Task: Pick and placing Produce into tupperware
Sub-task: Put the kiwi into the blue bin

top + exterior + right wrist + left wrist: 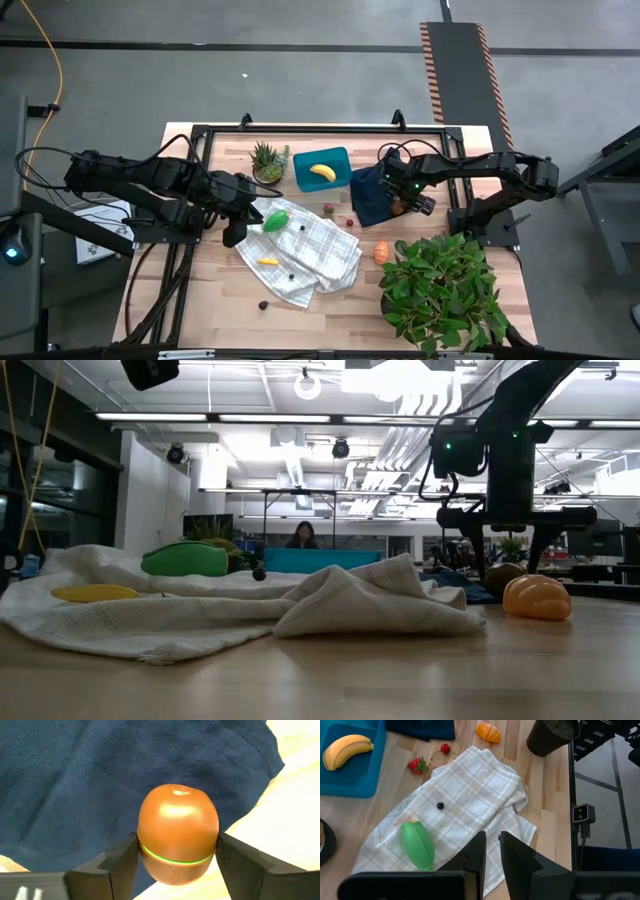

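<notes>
The teal tupperware (322,168) stands at the table's far middle with the yellow banana (342,750) inside. A green piece (275,220), a small yellow piece (267,261) and a dark berry (440,805) lie on a white checked cloth (310,255). Red berries (328,210) and an orange piece (382,251) rest on the wood. My right gripper (405,203) is over the navy cloth (75,780), shut on a brown piece (177,830). My left gripper (492,837) hovers slightly open above the checked cloth's left edge, beside the green piece. My right gripper pinches the brown egg-shaped piece between its two fingers (120,860), one on each side near its green seam (150,854). The fingers come from above, pointing down. The piece stands upright over the navy cloth; I cannot tell whether it is lifted clear.
A small spiky potted plant (267,160) stands left of the tupperware. A big leafy plant (440,290) fills the near right corner. More dark berries (263,305) lie near the cloth's near edge. A person (300,536) sits far behind the table.
</notes>
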